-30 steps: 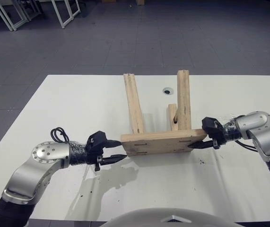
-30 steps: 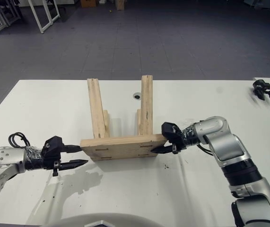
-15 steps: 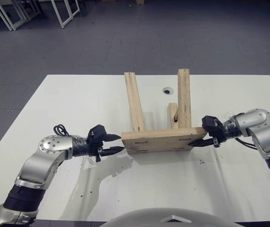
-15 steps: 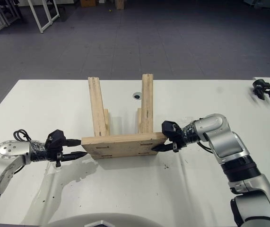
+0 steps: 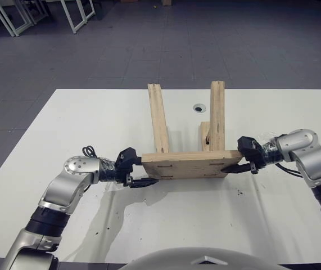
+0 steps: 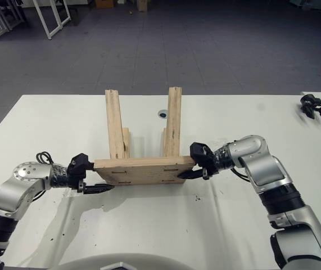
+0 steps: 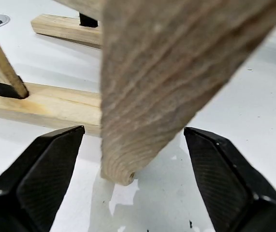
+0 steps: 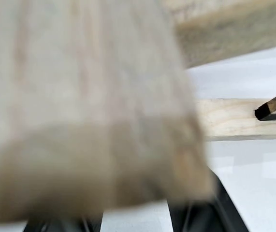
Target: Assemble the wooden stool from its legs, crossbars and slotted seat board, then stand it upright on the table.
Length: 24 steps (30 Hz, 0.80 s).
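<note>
The wooden stool lies on its side on the white table (image 5: 81, 121). Its slotted seat board (image 5: 185, 164) stands on edge facing me, and four legs (image 5: 159, 118) (image 5: 217, 115) point away, two above and two below, with a crossbar (image 5: 205, 135) between the upper and lower leg on each side. My left gripper (image 5: 147, 171) is open at the board's left end, one finger on each side of the wood (image 7: 167, 72), with gaps showing beside both fingers (image 7: 46, 164). At the board's right end my right gripper (image 5: 233, 163) is shut on the wood, and the board's end (image 8: 79, 96) looms close in the right wrist view.
A round cable hole (image 5: 199, 107) sits in the table behind the stool. A small black object (image 6: 312, 106) lies at the table's far right edge. Dark specks dot the table in front of the board. Beyond the far edge is grey floor with white frames.
My left gripper has moved right, from a short way off the seat board to straddling its left end. The right gripper has stayed on the right end.
</note>
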Motion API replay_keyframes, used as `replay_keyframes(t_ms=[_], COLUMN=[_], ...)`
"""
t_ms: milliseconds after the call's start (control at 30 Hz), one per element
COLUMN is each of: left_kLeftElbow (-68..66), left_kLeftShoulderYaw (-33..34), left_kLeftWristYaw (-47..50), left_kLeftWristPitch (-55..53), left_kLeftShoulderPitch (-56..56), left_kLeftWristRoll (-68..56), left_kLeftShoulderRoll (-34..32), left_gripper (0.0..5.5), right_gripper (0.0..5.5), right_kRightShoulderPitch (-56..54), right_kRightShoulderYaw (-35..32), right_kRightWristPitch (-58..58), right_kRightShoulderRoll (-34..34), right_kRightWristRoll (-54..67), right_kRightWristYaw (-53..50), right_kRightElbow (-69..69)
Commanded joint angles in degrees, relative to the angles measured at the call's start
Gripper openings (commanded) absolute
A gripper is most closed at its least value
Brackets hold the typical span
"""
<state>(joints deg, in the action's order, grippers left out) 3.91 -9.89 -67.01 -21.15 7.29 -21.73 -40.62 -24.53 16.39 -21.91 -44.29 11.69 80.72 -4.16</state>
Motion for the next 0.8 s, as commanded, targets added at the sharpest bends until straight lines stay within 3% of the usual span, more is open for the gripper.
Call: replay_keyframes(t_ms=[33,200,300,367,500,600,667,800], left_kLeftElbow=[-2.36,4.31,10.77,10.28,-7.60,-27.64,-42.10,-55.90], left_kLeftShoulderYaw=[-0.77,5.39,11.21,16.00,20.77,22.76,23.94,25.81], left_kLeftWristYaw=[-4.31,-10.05,-12.93,-10.35,4.49,12.28,17.38,21.62], left_kLeftWristPitch=[-4.03,-15.69,-27.69,-37.14,-58.89,-69.17,-71.11,-71.28], left_kLeftShoulderPitch=[3.23,4.09,5.70,10.85,26.89,35.78,40.61,45.11], left_kLeftWristRoll=[-3.70,-15.34,-27.91,-38.76,-54.87,-51.00,-48.06,-45.41], left_kLeftShoulderRoll=[1.32,-4.17,-9.43,-10.21,-5.96,-1.97,-0.56,1.26], left_gripper=[3.13,2.26,1.83,1.83,1.83,1.83,1.83,2.47], right_gripper=[1.49,1.49,1.49,1.49,1.49,1.49,1.49,2.25], right_kRightShoulderPitch=[-1.20,-4.85,-9.58,-14.43,-31.67,-38.71,-42.74,-45.36], right_kRightShoulderYaw=[-1.06,-4.78,-8.54,-11.60,-15.83,-11.29,-14.70,-23.57], right_kRightWristPitch=[-5.18,-15.30,-31.26,-43.97,-68.10,-70.58,-70.58,-69.45], right_kRightShoulderRoll=[1.33,0.13,-1.79,-2.17,2.57,6.51,11.44,16.13], right_kRightWristRoll=[4.24,11.98,22.25,29.75,37.42,39.16,35.37,32.83], right_kRightWristYaw=[2.43,7.53,10.82,11.25,6.20,-1.34,-10.35,-19.47], right_kRightElbow=[-2.49,-2.47,-1.14,-2.48,-20.02,-33.96,-46.13,-55.32])
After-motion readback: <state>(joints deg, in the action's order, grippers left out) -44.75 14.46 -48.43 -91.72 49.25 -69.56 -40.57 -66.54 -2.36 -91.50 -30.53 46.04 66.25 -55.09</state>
